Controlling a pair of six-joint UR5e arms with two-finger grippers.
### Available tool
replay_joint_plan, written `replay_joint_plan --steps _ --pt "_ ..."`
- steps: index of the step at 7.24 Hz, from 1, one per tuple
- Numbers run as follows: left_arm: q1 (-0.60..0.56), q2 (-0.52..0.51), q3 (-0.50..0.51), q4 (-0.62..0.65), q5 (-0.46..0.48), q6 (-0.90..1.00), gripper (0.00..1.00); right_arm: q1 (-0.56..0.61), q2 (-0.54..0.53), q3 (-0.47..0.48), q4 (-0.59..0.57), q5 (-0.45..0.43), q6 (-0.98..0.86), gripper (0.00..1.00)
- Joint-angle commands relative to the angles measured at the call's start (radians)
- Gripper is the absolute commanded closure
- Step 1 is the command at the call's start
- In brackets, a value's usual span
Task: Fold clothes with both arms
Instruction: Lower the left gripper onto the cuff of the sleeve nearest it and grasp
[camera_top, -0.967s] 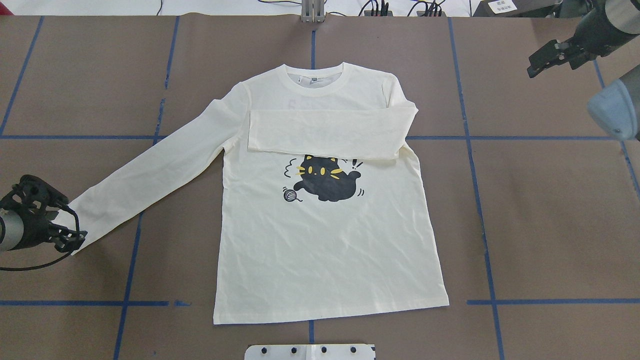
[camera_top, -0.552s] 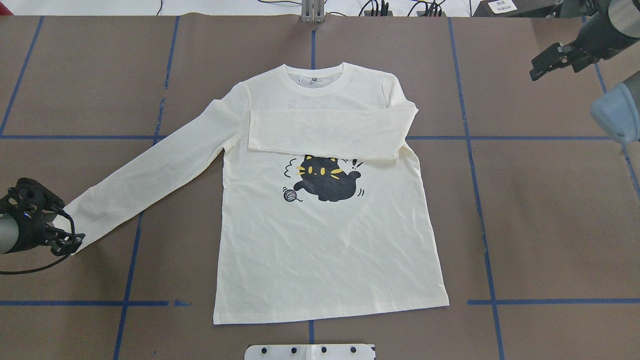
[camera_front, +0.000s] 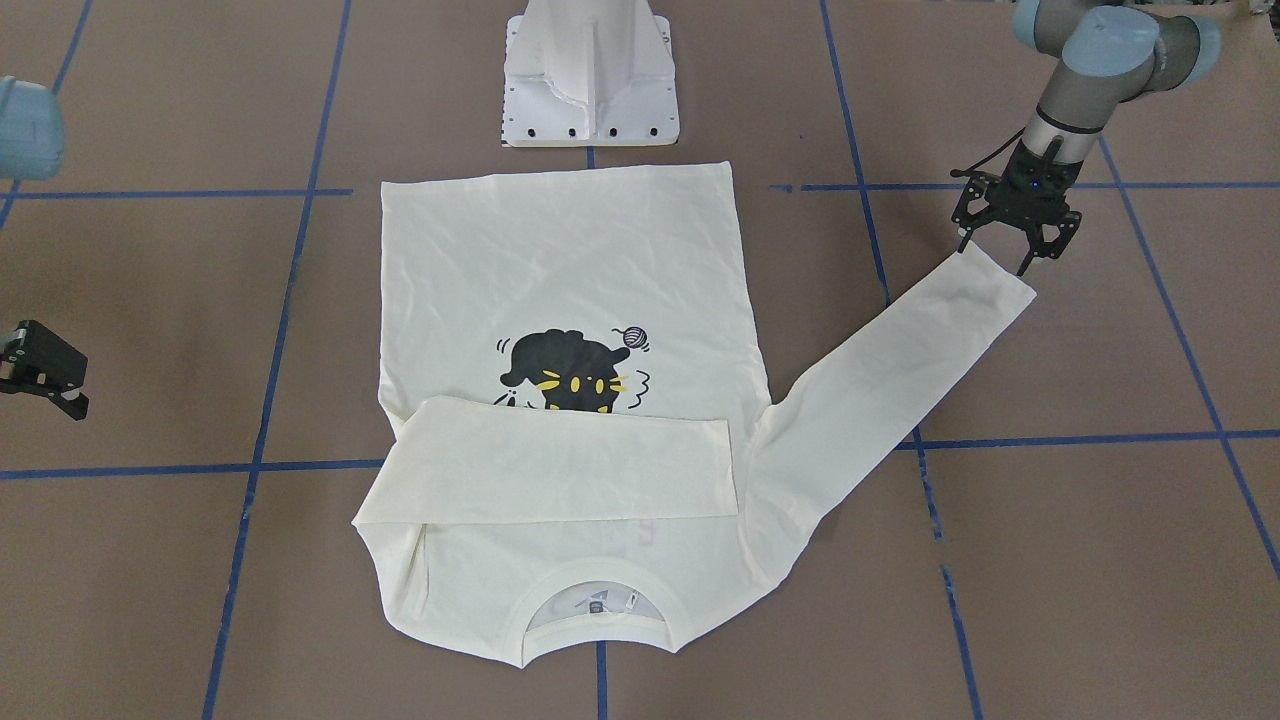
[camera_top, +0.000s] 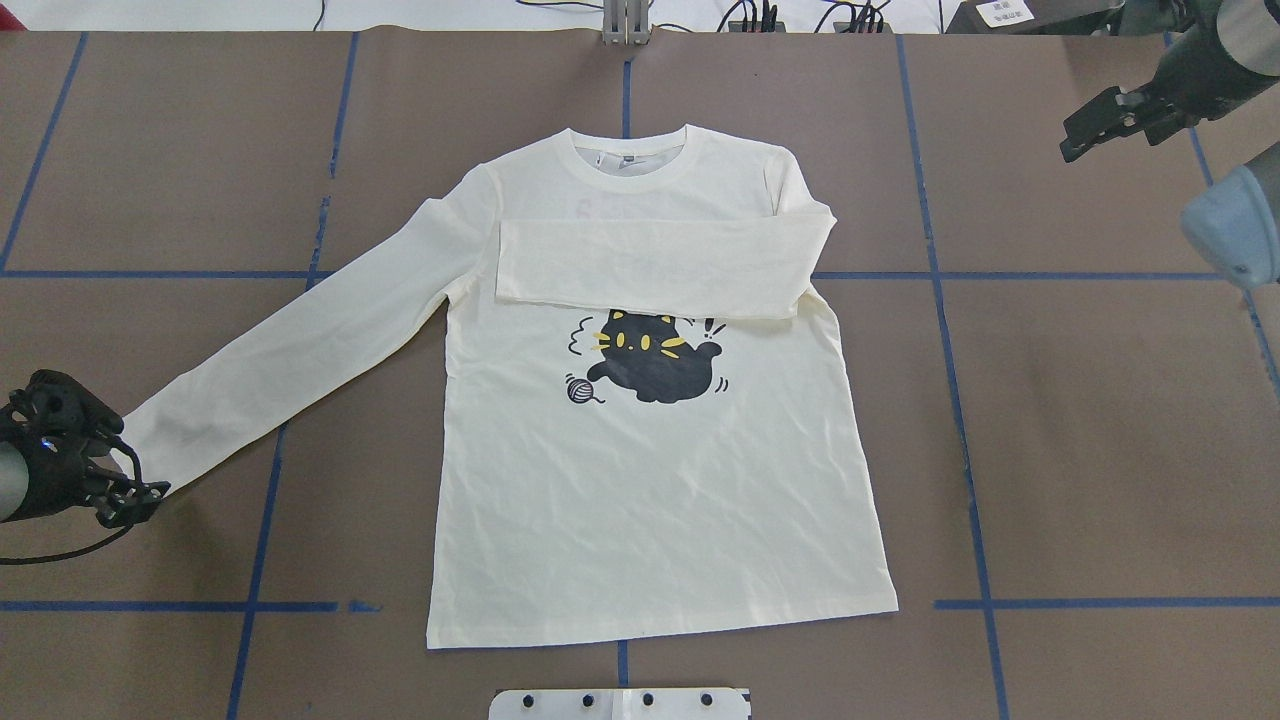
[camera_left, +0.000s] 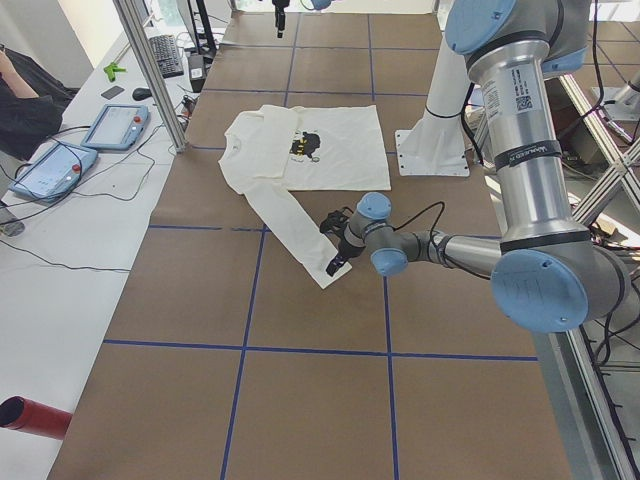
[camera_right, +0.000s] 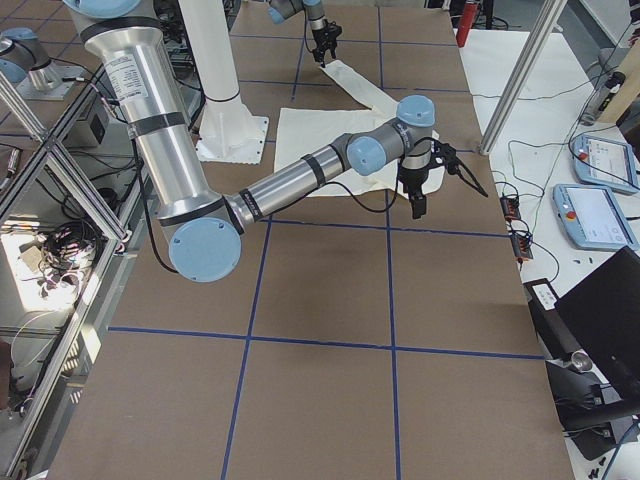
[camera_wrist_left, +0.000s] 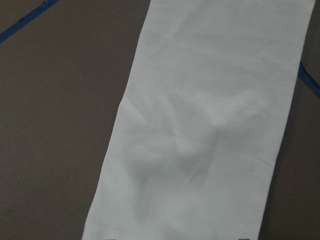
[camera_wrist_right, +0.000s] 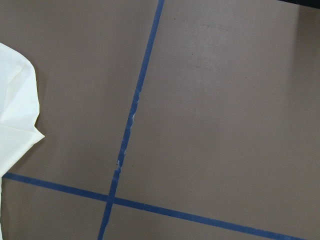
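Observation:
The cream long-sleeved shirt lies flat, print up, with a black cat and yarn ball on its chest. One sleeve is folded across the chest. The other sleeve stretches out to the overhead view's left. My left gripper is open and low at that sleeve's cuff, its jaws on either side of the cuff's end; it also shows in the front view. My right gripper is open, empty and raised over bare table, far right of the shirt. A shirt corner shows in the right wrist view.
The table is brown with blue tape lines. The white pedestal base stands just behind the shirt's hem. A side table with tablets and a metal post lie beyond the table's far edge.
My left gripper has slid slightly down and left along the cuff's end. My right gripper has hardly moved. The shirt has not moved.

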Motion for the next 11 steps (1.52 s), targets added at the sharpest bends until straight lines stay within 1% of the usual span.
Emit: replay_joint_plan --steps 1,2,3,4,5,9,10,11 --pt "0.020 0.001 0.015 -0.014 -0.003 0.001 0.14 0.000 0.000 0.001 0.000 0.000 0.000 0.00" --pt "0.020 0.001 0.015 -0.017 -0.003 0.001 0.18 0.000 0.000 0.001 0.000 0.000 0.001 0.00" --pt "0.021 0.001 0.015 -0.017 -0.003 0.000 0.36 0.000 0.000 0.001 0.000 0.000 0.000 0.00" --pt "0.020 0.001 0.013 -0.019 -0.003 -0.002 0.84 0.000 0.000 0.001 0.000 0.000 0.000 0.00" --pt "0.020 0.001 0.013 -0.037 -0.003 0.000 1.00 0.000 0.000 0.002 0.000 0.000 0.001 0.00" --pt "0.017 0.001 -0.005 -0.046 -0.003 -0.002 1.00 0.000 0.000 0.002 0.000 0.000 0.001 0.00" --pt "0.015 0.001 -0.040 -0.046 -0.038 -0.009 1.00 0.000 0.000 0.002 0.000 0.000 0.001 0.00" --pt "0.005 -0.006 -0.097 -0.045 -0.069 -0.017 1.00 -0.002 0.000 0.001 0.000 0.000 0.001 0.00"
